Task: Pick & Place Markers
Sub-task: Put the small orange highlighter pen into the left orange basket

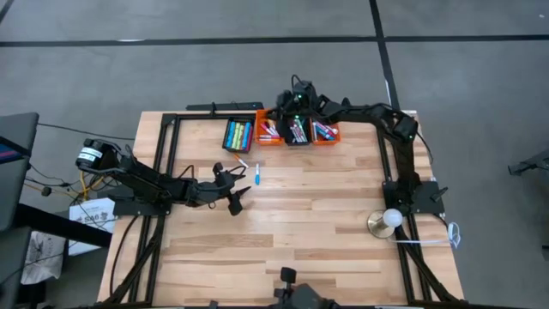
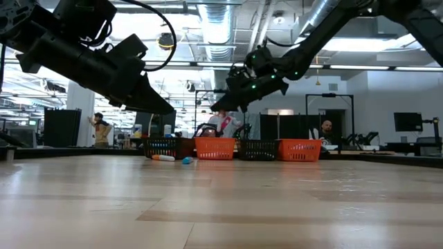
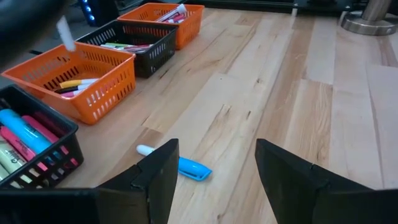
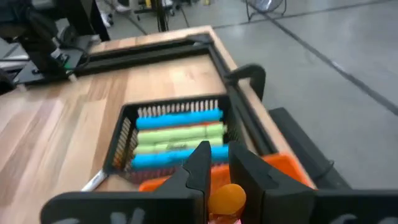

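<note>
Your markers [image 1: 296, 130] mostly sit sorted in four bins in a row at the table's far edge: black bin [image 1: 238, 136], orange bin [image 1: 268, 132], second black bin [image 1: 297, 132], second orange bin [image 1: 325, 132]. Two lie loose on the table [image 1: 309, 257] just in front of the first black bin: a blue marker [image 1: 256, 174] and an orange-and-white one [image 1: 243, 164] beside it. Your left gripper [image 1: 241, 194] hangs near the blue marker, fingers half open, nothing held. Your right gripper [image 4: 216, 171] is above the bins, fingers nearly closed on an orange-capped marker [image 4: 226, 198].
</note>
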You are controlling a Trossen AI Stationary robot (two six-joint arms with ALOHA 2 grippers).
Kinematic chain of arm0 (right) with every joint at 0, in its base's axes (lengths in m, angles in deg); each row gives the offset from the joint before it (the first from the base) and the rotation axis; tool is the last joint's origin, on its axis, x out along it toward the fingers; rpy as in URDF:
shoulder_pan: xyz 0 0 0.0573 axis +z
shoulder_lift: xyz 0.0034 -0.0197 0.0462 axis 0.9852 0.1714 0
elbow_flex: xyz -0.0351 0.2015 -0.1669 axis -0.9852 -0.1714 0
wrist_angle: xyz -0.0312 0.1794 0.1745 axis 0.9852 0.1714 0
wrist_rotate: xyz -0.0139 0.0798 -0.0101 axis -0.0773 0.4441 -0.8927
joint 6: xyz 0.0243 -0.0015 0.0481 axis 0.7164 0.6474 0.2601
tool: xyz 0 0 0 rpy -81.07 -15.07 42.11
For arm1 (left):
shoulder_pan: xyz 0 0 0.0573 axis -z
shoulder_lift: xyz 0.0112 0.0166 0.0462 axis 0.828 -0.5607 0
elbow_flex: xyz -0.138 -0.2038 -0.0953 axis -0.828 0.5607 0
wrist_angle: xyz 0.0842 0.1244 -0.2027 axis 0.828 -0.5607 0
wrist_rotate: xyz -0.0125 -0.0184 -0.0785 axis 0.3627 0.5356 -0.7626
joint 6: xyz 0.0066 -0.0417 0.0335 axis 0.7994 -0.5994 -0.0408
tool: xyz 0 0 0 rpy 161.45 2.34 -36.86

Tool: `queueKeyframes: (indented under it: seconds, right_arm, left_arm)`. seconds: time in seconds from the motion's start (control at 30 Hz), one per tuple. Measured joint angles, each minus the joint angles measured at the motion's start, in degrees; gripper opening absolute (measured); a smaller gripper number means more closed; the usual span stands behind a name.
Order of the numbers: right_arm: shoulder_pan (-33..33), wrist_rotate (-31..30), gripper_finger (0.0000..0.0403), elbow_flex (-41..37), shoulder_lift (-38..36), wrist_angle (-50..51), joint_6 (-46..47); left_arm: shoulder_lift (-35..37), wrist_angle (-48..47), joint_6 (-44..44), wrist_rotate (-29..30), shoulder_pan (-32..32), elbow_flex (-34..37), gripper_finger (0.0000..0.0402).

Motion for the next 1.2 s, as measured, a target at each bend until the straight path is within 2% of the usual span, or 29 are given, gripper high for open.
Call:
queueKeyframes:
  seconds: [0.17, 0.3, 0.37, 0.5, 0.6, 0.8, 0.93, 1.2]
  right_arm:
    - [0.6, -1.3, 0.0068, 1.3, 1.0, 0.4, 1.1]
    - [1.8, -7.9, 0.0112, 1.4, 0.4, 1.1, 0.8]
    - [2.3, -9.1, 0.014, 1.4, 0.3, 1.3, 0.6]
    - [3.0, -9.1, 0.0191, 1.4, 0.3, 1.6, 0.6]
    - [3.4, -9.2, 0.0214, 1.2, -0.8, 3.5, 1.0]
    - [4.0, -9.0, 0.0219, 1.3, -7.4, 9.7, 0.6]
    - [4.3, -8.4, 0.0214, 1.3, -13.7, 17.2, -0.7]
    - [4.4, -7.5, 0.021, 1.3, -25.4, 34.7, -3.5]
  left_arm:
    - [0.0, -0.3, 0.0, 0.0, 0.0, 0.0, 0.0209]
    - [0.0, -0.3, -0.9, 0.0, 0.0, 0.0, 0.0209]
    - [0.0, -0.4, -1.1, 0.0, 0.0, 0.0, 0.0209]
    - [0.0, -0.4, -1.5, 0.0, 0.0, 0.0, 0.0209]
    - [0.0, -0.4, -3.5, 0.0, 0.0, 0.0, 0.0209]
    - [-1.0, -0.2, -13.2, 0.1, -2.5, 0.0, 0.0209]
    - [-5.4, -0.1, -14.9, -1.2, -4.7, -1.3, 0.0209]
    - [-14.2, 0.0, -19.0, -3.5, -9.0, -10.5, 0.0209]
